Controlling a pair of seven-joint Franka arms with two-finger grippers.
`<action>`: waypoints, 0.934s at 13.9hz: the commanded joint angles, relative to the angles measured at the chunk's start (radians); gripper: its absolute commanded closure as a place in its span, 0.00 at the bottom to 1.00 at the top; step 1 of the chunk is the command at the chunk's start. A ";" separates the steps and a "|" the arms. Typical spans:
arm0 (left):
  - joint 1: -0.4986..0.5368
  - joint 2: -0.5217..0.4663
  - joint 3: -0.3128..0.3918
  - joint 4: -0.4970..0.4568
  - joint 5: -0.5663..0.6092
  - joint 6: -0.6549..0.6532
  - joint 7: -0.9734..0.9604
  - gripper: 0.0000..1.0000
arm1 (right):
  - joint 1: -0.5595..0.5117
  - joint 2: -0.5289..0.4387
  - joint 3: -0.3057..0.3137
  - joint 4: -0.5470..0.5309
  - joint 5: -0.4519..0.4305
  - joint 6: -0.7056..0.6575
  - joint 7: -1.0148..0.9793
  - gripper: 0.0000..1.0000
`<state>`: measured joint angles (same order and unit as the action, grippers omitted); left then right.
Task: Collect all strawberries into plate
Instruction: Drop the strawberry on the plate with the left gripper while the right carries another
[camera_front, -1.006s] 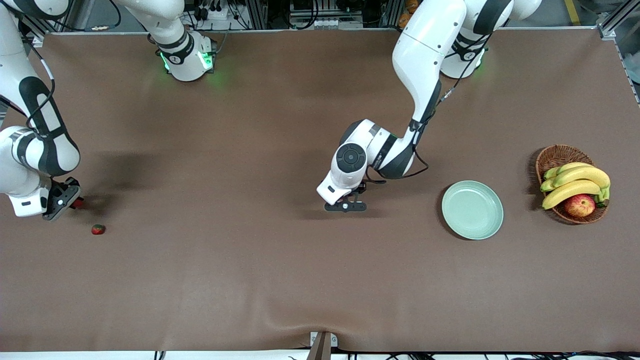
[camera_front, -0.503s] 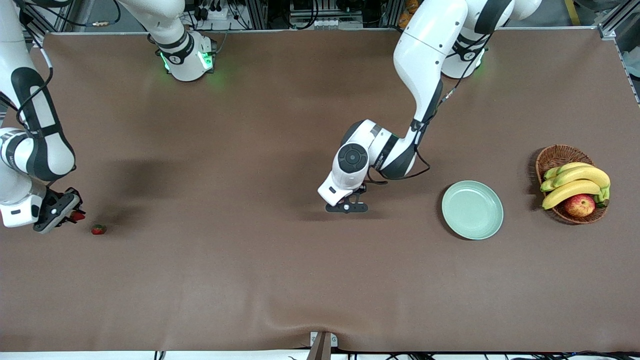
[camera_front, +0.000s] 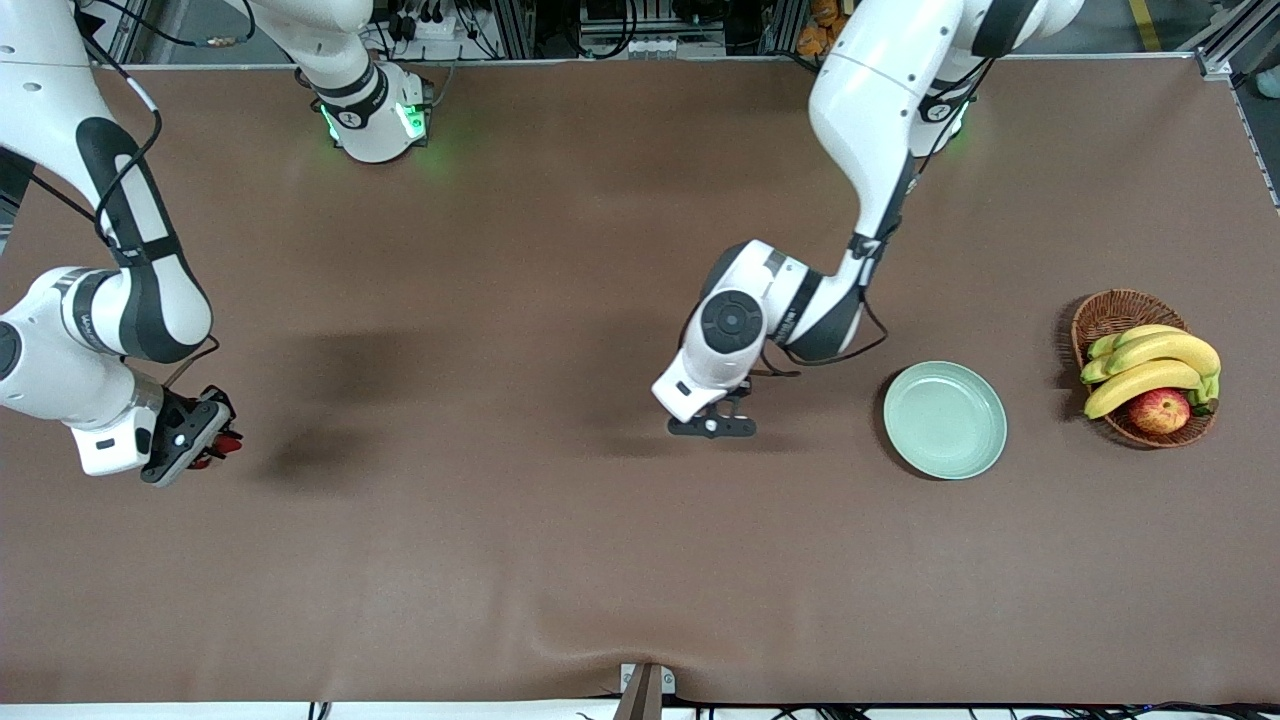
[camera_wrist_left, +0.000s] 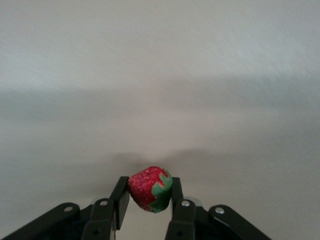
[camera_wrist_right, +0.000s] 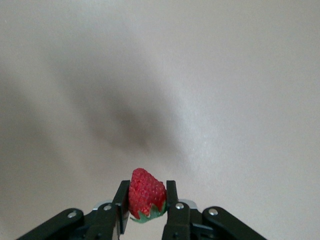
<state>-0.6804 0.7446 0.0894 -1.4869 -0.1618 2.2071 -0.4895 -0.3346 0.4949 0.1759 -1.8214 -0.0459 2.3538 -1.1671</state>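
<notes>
Strawberries: you have one clamped in each gripper.
Left gripper (camera_wrist_left: 150, 200) pinches a strawberry (camera_wrist_left: 149, 188) near the plate (camera_front: 945, 420); right gripper (camera_wrist_right: 146, 205) pinches another strawberry (camera_wrist_right: 146, 200).

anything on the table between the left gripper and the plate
Nothing: in the front view only bare brown table separates the left gripper, shut on a strawberry, from the plate.
</notes>
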 joint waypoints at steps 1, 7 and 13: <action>0.085 -0.051 -0.002 -0.023 -0.009 -0.056 0.054 0.91 | -0.003 -0.024 0.002 -0.007 0.017 -0.014 0.006 1.00; 0.284 -0.051 -0.003 -0.021 0.134 -0.056 0.224 0.93 | 0.011 -0.035 0.005 -0.007 0.017 -0.036 0.044 1.00; 0.366 -0.116 -0.003 -0.133 0.139 -0.073 0.319 0.90 | 0.065 -0.041 0.005 0.045 0.017 -0.157 0.139 1.00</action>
<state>-0.3317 0.6944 0.0952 -1.5363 -0.0488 2.1417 -0.1820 -0.2895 0.4717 0.1856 -1.7916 -0.0436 2.2350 -1.0605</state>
